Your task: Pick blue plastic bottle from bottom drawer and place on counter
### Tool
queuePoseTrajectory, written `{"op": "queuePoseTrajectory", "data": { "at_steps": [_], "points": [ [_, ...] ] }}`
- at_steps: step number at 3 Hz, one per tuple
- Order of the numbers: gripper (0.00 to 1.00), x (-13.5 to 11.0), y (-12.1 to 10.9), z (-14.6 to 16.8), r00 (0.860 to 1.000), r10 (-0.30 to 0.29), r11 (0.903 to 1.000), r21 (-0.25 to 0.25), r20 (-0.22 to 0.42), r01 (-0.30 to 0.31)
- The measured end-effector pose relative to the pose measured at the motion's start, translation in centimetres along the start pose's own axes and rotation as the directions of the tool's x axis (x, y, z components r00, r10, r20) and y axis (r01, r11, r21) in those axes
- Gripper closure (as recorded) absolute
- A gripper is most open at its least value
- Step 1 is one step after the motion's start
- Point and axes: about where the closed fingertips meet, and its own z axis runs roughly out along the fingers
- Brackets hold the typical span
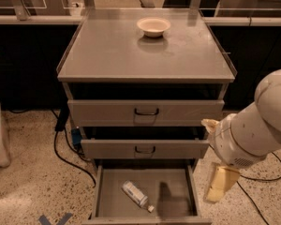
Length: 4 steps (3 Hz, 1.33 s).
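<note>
**Camera view: hand hangs beside the open bottom drawer, bottle lies inside**

The hand (221, 184) hangs from the bulky white arm (255, 125) at the right of the cabinet, outside the right wall of the bottom drawer (113, 191) and level with it. It holds nothing and touches nothing. It is spread wide.

The blue plastic bottle (135, 194) lies on its side on the drawer floor, left of the middle. It lies slantwise, with its white cap pointing toward the front right, near the front lip. It is well apart from the hand, and the drawer's right wall stands between them. A dark shadow falls on the floor just right of the bottle.

Above, the middle drawer (112, 149) and the top drawer (107, 112) show their dark handles. The middle one overhangs the back of the pulled-out tray.

A cream bowl (153, 26) stands alone on the table (112, 55), toward the rear and near the middle. The front half of the table is bare grey metal, edged by a thin raised rim.

Black cables (68, 161) trail over the speckled floor (33, 186) at the cabinet's left.
</note>
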Motion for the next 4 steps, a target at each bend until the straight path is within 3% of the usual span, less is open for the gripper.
{"op": "queuePoseTrajectory", "data": {
  "at_steps": [2, 4],
  "points": [
    [0.0, 0.3, 0.1, 0.8, 1.0, -0.008, 0.9999, 0.007, -0.009, 0.009],
    [0.0, 4.4, 0.4, 10.9, 0.999, -0.013, 0.9997, 0.019, -0.049, 0.014]
  ]
}}
